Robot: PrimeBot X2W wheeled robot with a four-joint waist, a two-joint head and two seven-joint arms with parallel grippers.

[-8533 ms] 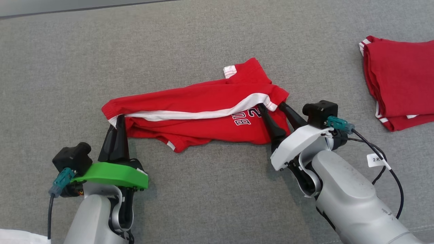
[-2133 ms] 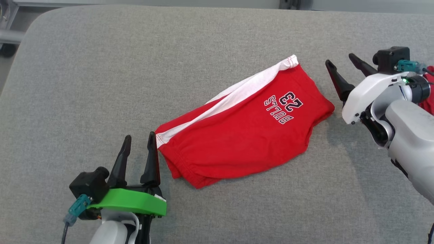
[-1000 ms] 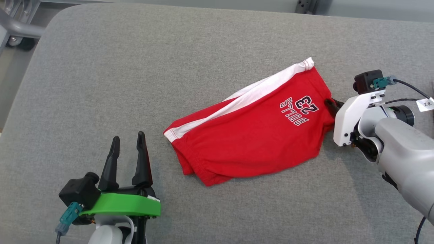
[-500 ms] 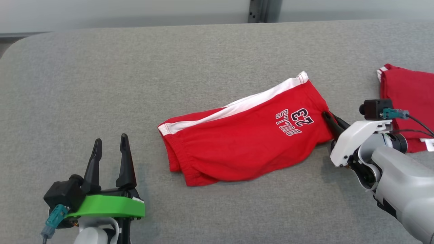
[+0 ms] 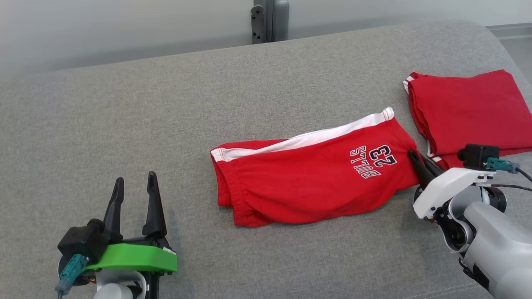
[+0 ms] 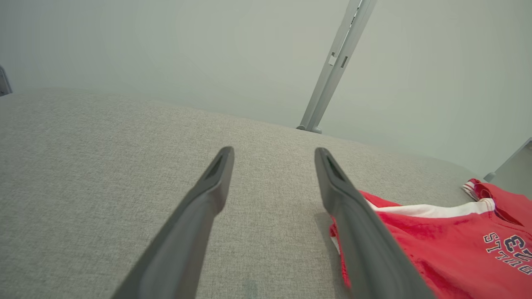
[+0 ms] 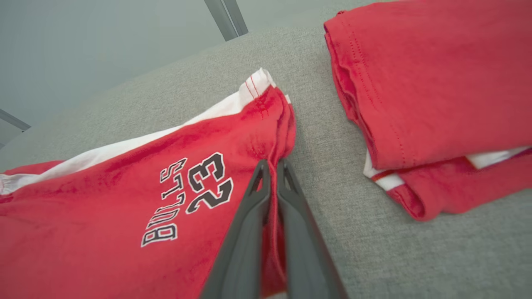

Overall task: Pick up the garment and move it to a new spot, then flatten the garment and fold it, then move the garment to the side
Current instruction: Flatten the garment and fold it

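Two right fingers (image 7: 246, 224) tight on the garment's (image 5: 307, 187) edge; left fingers (image 5: 153, 199) splayed, apart from it.

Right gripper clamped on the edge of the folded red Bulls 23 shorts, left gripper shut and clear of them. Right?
Not quite. The left gripper is open, fingers spread, per the left wrist view. The right gripper is clamped on the edge of the folded red shorts.
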